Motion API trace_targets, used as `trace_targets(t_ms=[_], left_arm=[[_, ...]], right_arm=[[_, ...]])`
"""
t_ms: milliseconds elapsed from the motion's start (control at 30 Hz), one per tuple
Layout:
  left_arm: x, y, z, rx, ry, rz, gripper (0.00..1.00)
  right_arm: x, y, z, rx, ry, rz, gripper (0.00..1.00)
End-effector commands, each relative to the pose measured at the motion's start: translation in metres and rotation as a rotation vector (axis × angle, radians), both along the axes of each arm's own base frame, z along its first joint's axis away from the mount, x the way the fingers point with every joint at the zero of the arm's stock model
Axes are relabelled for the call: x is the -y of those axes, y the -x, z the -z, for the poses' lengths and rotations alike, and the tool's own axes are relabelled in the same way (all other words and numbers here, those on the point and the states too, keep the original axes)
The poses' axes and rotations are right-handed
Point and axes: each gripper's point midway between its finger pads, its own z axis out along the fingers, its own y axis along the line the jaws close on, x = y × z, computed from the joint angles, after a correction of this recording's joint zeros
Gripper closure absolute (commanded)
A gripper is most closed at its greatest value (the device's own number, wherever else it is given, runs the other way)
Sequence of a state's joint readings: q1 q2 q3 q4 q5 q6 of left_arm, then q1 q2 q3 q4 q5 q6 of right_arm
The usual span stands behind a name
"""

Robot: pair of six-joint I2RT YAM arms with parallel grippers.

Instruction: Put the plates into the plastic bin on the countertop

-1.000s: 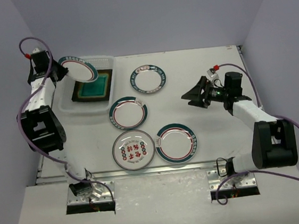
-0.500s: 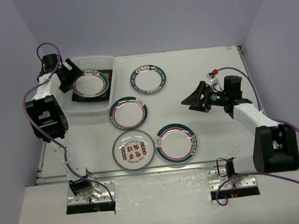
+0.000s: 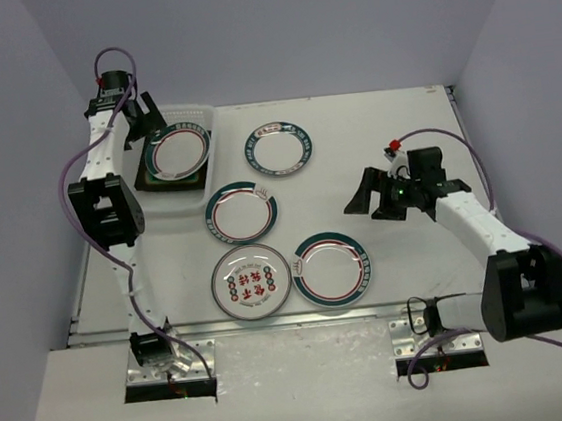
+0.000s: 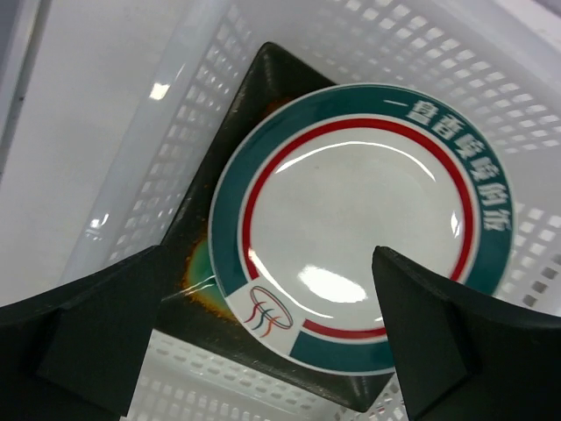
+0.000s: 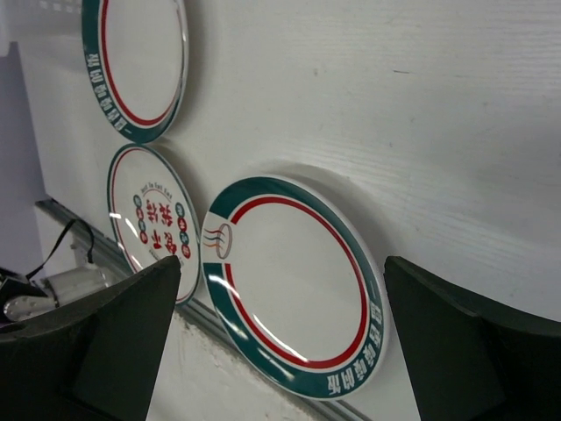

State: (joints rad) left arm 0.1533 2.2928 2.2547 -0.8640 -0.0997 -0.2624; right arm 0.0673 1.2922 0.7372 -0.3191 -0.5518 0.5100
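The plastic bin point(image 3: 127, 198) stands at the far left of the countertop point(image 3: 382, 119). In it a round teal-rimmed plate point(image 3: 177, 149) lies flat on a square dark-brown plate point(image 3: 155, 179). My left gripper point(image 3: 145, 121) hovers open above the bin's far left corner. In the left wrist view it stands over the round plate point(image 4: 351, 219), the square plate point(image 4: 254, 96) and the bin's wall point(image 4: 166, 132), holding nothing. Several more round plates lie on the countertop point(image 3: 279, 148) point(image 3: 241, 212) point(image 3: 251, 281) point(image 3: 333, 268). My right gripper point(image 3: 362, 194) is open, facing the near plate point(image 5: 289, 285).
A metal front edge point(image 3: 272, 320) runs along the countertop's near side. Grey walls close in the left, back and right. The grey-rimmed plate with red characters point(image 5: 153, 224) lies left of the near teal plate, almost touching it.
My left gripper opened and let go of the round plate, which now lies on the square plate in the bin; the arm drew back. The right gripper shifted slightly nearer.
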Motion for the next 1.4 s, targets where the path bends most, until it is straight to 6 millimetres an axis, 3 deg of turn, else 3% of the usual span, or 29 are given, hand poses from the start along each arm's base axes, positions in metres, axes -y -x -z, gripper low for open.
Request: trace_targets(t_ms=[0,100,167,233,333,433,467,500,533,567,733,767,867,933,1033,1067,1167,1367], left_arm=[[-0.016,0.020,-0.046,0.013,-0.165,-0.062,0.00],[-0.014,0.031,-0.089,0.090,-0.185,-0.113,0.00],[-0.002,0.044,-0.119,0.155,-0.188,-0.149,0.00],[0.017,0.069,-0.180,0.313,-0.133,-0.180,0.00],[0.056,0.100,-0.221,0.523,0.105,-0.043,0.00],[0.080,0.139,-0.239,0.717,0.292,0.061,0.00],[0.086,0.156,-0.236,0.779,0.328,0.105,0.00],[0.086,0.159,-0.222,0.780,0.361,0.095,0.00],[0.089,0.166,-0.228,0.803,0.379,0.097,0.00],[0.093,0.175,-0.224,0.819,0.393,0.110,0.00],[0.111,0.184,-0.193,0.750,0.428,0.215,0.00],[0.118,0.185,-0.186,0.734,0.449,0.251,0.00],[0.136,0.187,-0.163,0.686,0.525,0.301,0.00],[0.158,0.188,-0.142,0.634,0.556,0.345,0.00],[0.208,0.191,-0.115,0.528,0.581,0.433,0.00],[0.231,0.197,-0.108,0.496,0.600,0.476,0.00],[0.267,0.212,-0.105,0.473,0.585,0.572,0.00],[0.287,0.224,-0.097,0.459,0.574,0.654,0.00]], right_arm=[[0.020,0.002,-0.002,0.039,0.140,0.037,0.01],[0.028,0.017,0.015,0.018,0.178,0.066,0.01],[0.023,0.027,0.026,0.000,0.152,0.050,0.01],[0.012,0.040,0.036,-0.030,0.088,0.002,0.01],[0.003,0.056,0.056,-0.090,0.070,-0.032,0.01],[-0.002,0.070,0.072,-0.139,0.054,-0.041,0.08],[-0.006,0.072,0.076,-0.148,0.032,-0.051,0.15],[-0.007,0.076,0.080,-0.171,0.028,-0.050,0.21],[-0.007,0.080,0.085,-0.192,0.028,-0.048,0.22],[-0.007,0.082,0.091,-0.211,0.028,-0.048,0.30],[-0.005,0.085,0.101,-0.224,0.037,-0.035,0.93],[-0.002,0.083,0.102,-0.218,0.052,-0.025,0.99],[0.007,0.070,0.094,-0.164,0.110,0.020,1.00],[0.012,0.060,0.084,-0.122,0.132,0.049,1.00],[0.024,0.041,0.064,-0.042,0.181,0.124,1.00],[0.027,0.030,0.047,0.017,0.180,0.154,1.00],[0.023,0.016,0.005,0.147,0.125,0.179,1.00],[0.019,0.005,-0.071,0.324,-0.030,0.180,1.00]])
